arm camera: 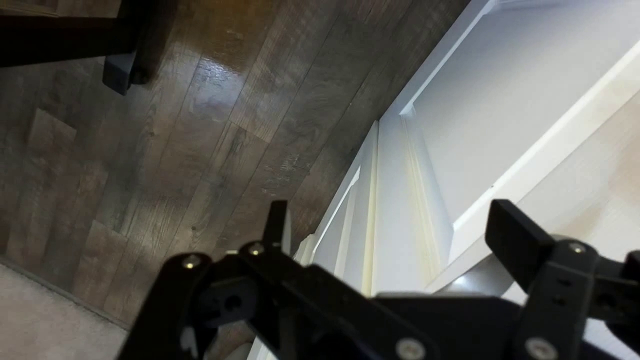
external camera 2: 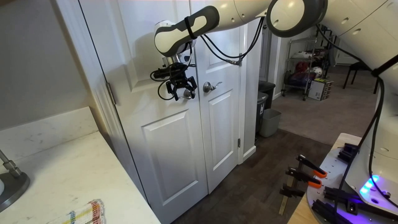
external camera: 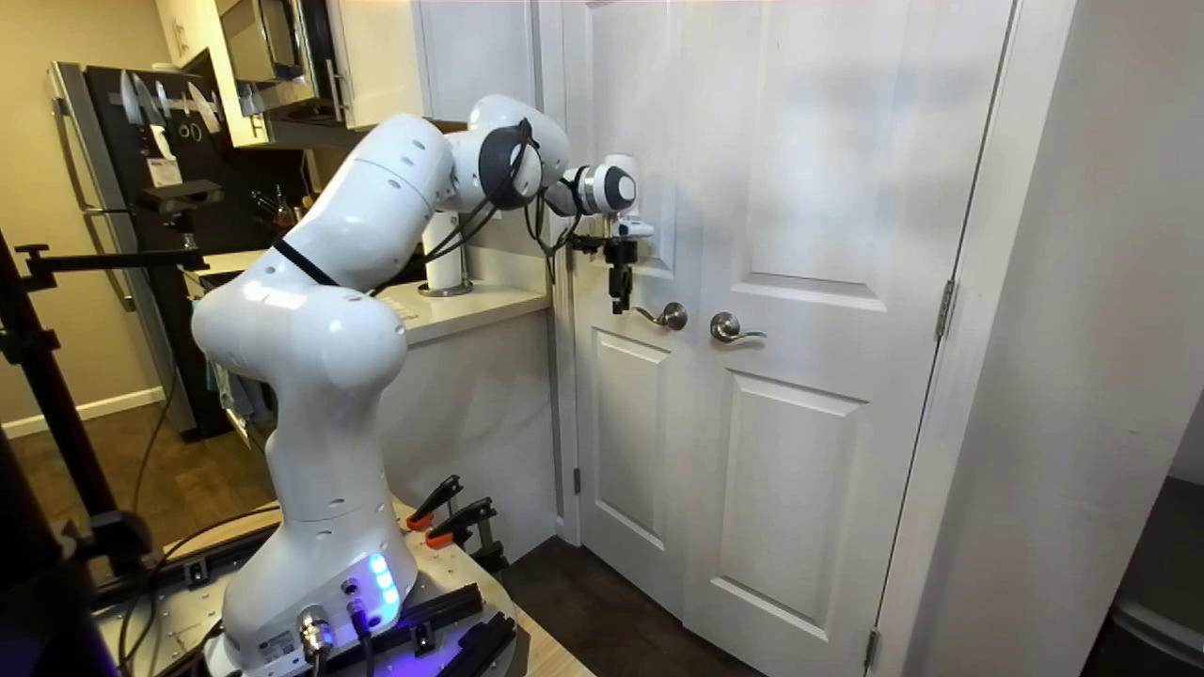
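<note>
Evidently, the fingers [arm camera: 517,245] of the gripper [arm camera: 390,225] are held spread apart, and through the gap between them white panels and floor are seen. Nearest to them is the lever handle [external camera: 672,317] of a white door [external camera: 621,414]; in an exterior view it is placed just beside the fingers, which are directed downward. From another angle, in an exterior view, the lever handle [external camera 2: 187,94] is partly covered by the gripper, so it cannot be told whether they are touching. In the wrist view, a shiny metal piece [arm camera: 480,277] is half hidden by one finger.

On the neighbouring door [external camera: 800,451] a second handle [external camera: 729,327] is mounted, farther from the fingers. Below, the floor [arm camera: 210,150] is made of dark planks and is bordered by a pale carpet [arm camera: 50,320].

Beside the doors a pale counter [external camera 2: 68,168] is seen, on which a striped cloth [external camera 2: 93,214] and a paper roll [external camera: 442,259] are placed. Farther back, a fridge [external camera: 113,179] is seen with knives [external camera: 141,99] attached on its side. Beyond the doors a grey bin [external camera 2: 270,123] and a wheeled rack [external camera 2: 300,62] are found. Clamps [external camera 2: 303,175] are fixed at the edge of the robot's table [external camera 2: 300,213]. The doors are partly hidden by the arm [external camera 2: 236,14] and its hanging cables [external camera 2: 235,62].
</note>
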Controlling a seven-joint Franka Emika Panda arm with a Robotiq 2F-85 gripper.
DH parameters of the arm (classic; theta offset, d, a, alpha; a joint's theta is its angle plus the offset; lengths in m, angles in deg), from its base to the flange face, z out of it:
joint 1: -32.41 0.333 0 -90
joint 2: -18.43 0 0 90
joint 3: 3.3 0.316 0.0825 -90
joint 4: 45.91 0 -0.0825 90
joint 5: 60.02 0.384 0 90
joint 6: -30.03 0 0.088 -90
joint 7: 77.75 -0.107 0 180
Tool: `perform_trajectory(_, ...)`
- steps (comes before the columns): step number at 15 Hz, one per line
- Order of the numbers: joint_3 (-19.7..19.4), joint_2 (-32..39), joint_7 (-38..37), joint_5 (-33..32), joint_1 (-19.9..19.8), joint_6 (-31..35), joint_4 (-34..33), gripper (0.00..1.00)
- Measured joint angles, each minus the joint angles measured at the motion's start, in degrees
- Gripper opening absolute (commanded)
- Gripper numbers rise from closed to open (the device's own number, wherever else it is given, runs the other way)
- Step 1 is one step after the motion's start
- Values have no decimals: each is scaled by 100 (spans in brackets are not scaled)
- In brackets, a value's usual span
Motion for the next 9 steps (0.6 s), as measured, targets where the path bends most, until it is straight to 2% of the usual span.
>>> perform_trajectory(9, -38, 14, -167, 187, -58, 196, -5, 100)
